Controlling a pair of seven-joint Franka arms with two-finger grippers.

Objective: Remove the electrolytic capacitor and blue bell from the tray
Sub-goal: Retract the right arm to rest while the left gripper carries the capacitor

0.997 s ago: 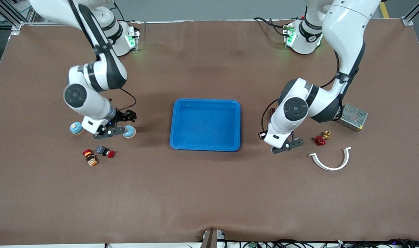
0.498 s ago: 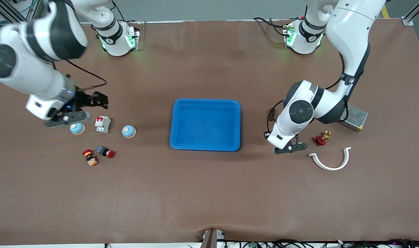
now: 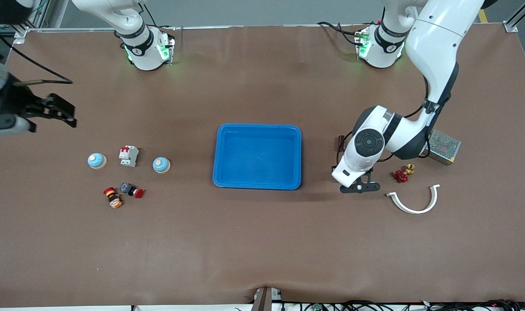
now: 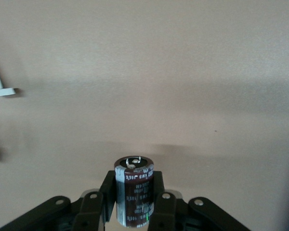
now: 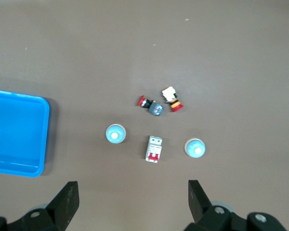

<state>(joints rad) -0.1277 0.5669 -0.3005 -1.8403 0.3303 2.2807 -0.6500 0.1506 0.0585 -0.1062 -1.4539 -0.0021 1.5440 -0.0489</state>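
Gripping a dark cylindrical capacitor [image 4: 134, 195] upright between closed fingers, the left gripper [image 3: 360, 187] sits low over the table, beside the blue tray [image 3: 257, 156] toward the left arm's end. Two blue bells [image 3: 161, 164] [image 3: 96, 160] rest on the table toward the right arm's end from the tray, a white circuit breaker [image 3: 128, 155] between them. The right gripper [image 5: 132, 204] hangs high over that end, jaws spread wide, empty. Red valve [image 3: 401, 175] and white curved bracket [image 3: 415, 201] lie near the left gripper.
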